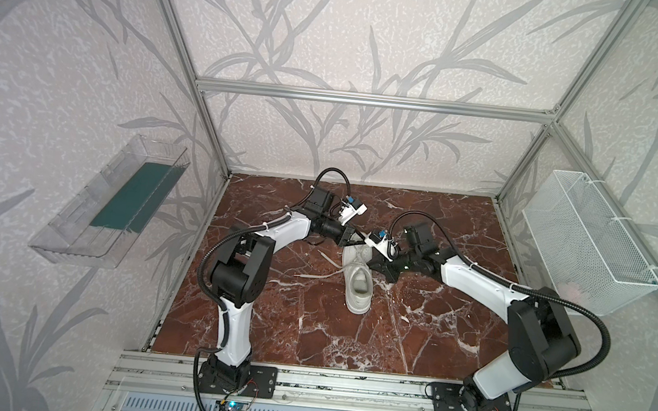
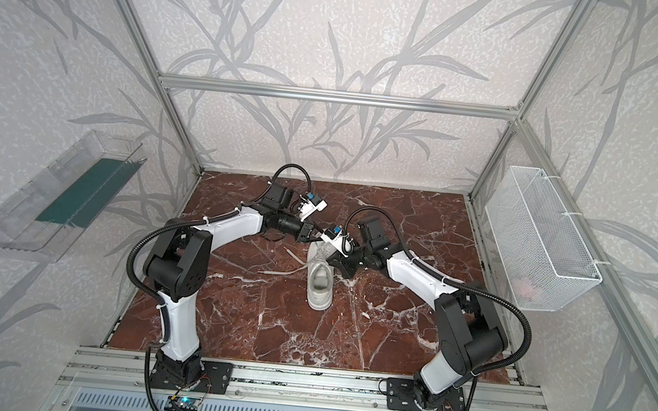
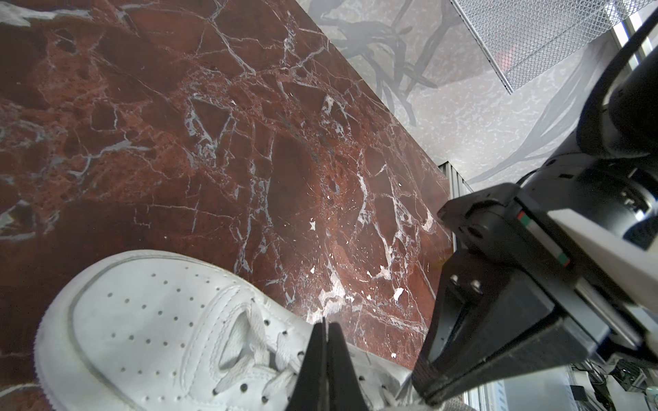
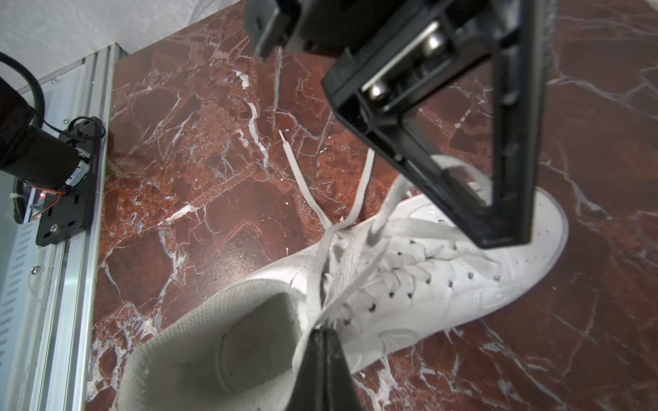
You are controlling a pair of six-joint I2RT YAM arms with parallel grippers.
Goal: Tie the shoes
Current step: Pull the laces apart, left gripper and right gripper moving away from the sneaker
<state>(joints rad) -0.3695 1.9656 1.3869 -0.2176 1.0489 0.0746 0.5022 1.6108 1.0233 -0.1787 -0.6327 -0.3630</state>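
Well, the white sneaker (image 1: 358,287) sits on the marble surface (image 1: 307,328), toe away. It looks light and stiff-soled, though its flat laces (image 4: 320,259) look limp and slippery, best pinched near the ends. The right fingers (image 4: 310,363) clamp laces by the tongue; the left fingers (image 3: 309,359) are closed, on what I cannot tell. The clear wall tray (image 1: 80,211) holds a green sheet (image 1: 130,199) — the wire basket (image 1: 587,239), a pale thing (image 1: 570,290)

You see a smooth white shoe (image 4: 463,281) with soft cloth laces (image 4: 343,263) on a shiny red stone-look table (image 4: 213,178), a white metal mesh basket (image 1: 587,243) and a clear plastic tray (image 1: 84,207).
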